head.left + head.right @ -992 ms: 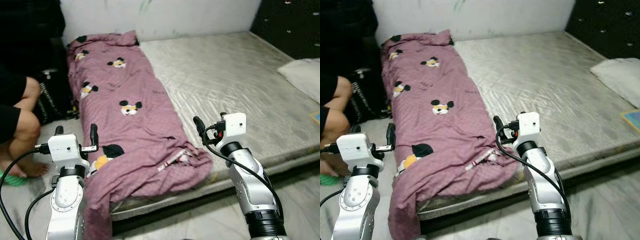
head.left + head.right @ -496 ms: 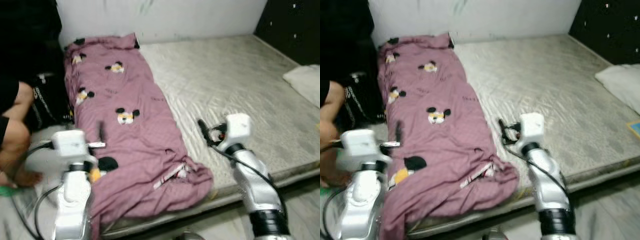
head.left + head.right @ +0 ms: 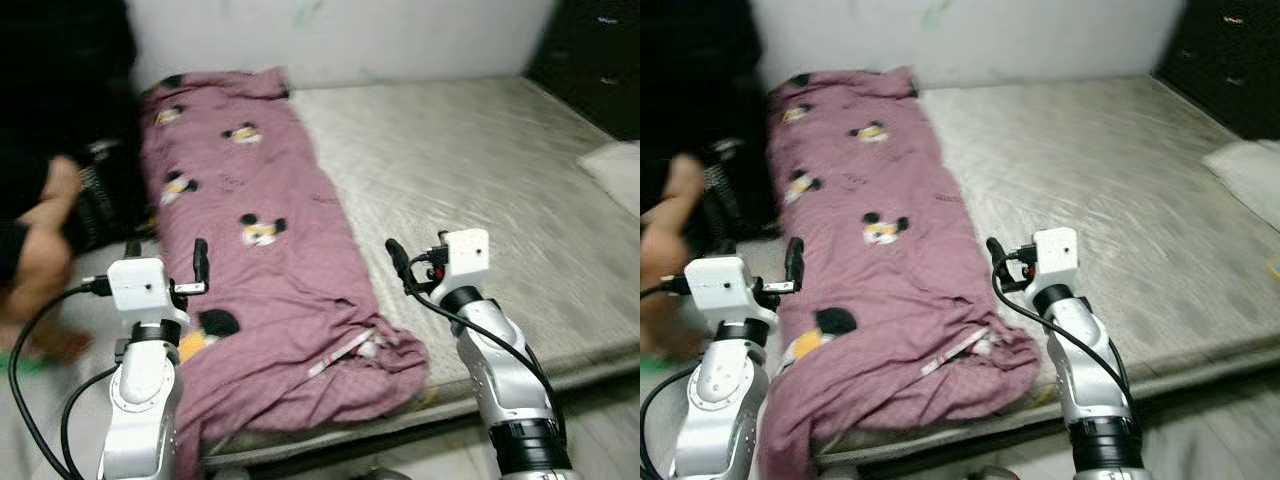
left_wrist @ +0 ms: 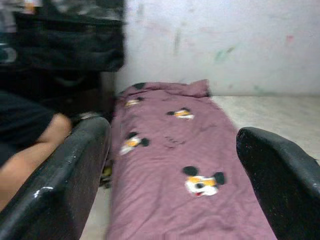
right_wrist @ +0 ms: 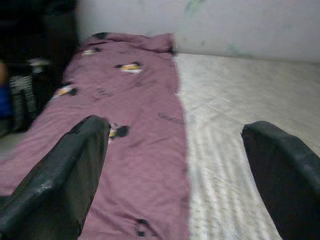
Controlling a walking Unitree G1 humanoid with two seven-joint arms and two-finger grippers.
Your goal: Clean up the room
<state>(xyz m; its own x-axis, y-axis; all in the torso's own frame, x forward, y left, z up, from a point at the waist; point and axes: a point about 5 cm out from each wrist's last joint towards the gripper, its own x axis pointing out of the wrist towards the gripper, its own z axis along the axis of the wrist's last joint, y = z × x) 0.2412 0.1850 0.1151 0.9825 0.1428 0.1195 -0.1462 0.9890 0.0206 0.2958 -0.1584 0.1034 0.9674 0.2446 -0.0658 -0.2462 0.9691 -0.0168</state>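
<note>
Right wrist view catches mattress (image 5: 235, 125) (blanket (image 5: 125, 125) alongside).

A mauve blanket (image 3: 270, 260) printed with black-eared cartoon mouse heads lies in one long strip down the left side of the mattress (image 3: 480, 170). Its far end sits bunched against the wall at the head of the mattress. Along the middle it lies fairly flat, with shallow wrinkles. Its near end is crumpled into a thick heap at the mattress's front edge, where a fold shows a pale striped trim (image 3: 340, 352). On the left, the blanket spills over the mattress's side and hangs toward the floor.
</note>
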